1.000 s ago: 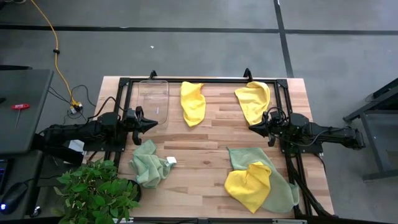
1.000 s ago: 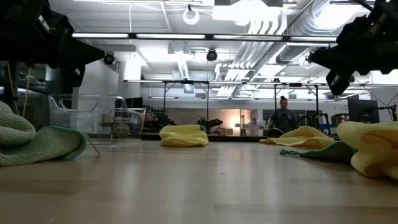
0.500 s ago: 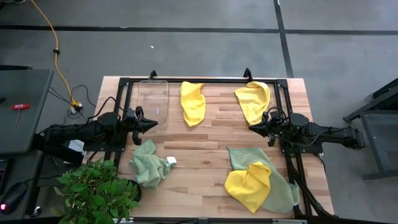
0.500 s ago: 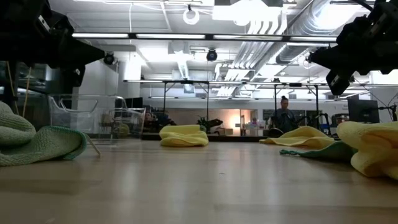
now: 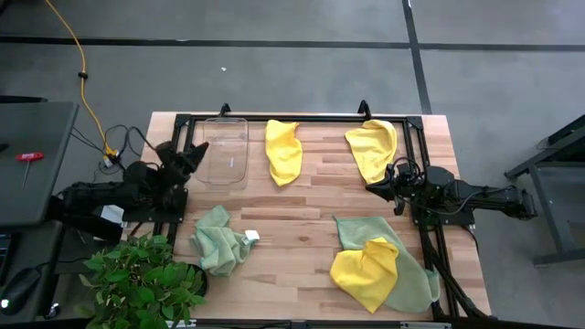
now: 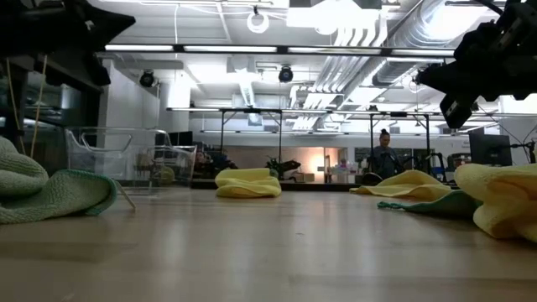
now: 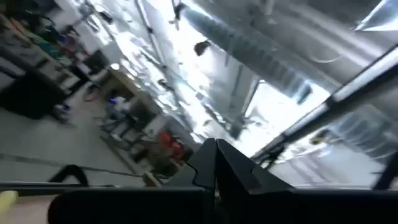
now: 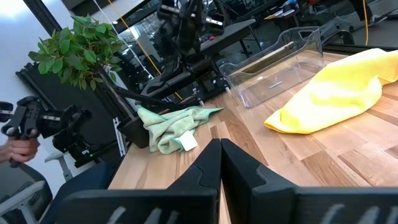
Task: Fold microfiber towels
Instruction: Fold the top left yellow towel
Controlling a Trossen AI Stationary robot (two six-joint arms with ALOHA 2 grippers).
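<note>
Five towels lie loose on the wooden table, and no gripper touches them. One yellow towel (image 5: 283, 149) lies at the far middle and another yellow towel (image 5: 373, 146) at the far right. A crumpled green towel (image 5: 219, 240) lies near left. A third yellow towel (image 5: 364, 270) rests on a spread green towel (image 5: 413, 277) near right. My left gripper (image 5: 194, 152) is shut and empty at the left edge, tipped up, beside the clear bin. My right gripper (image 5: 371, 188) is shut and empty, just near of the far-right yellow towel.
A clear plastic bin (image 5: 226, 149) stands at the far left. A leafy plant (image 5: 142, 283) stands off the near left corner. A black frame (image 5: 302, 119) runs along the table's edges. A person (image 6: 384, 156) stands far off in the room.
My left gripper has drawn back toward the table's left and far edges. It has risen and tipped upward, and it stays shut. The towels and my right arm have kept still.
</note>
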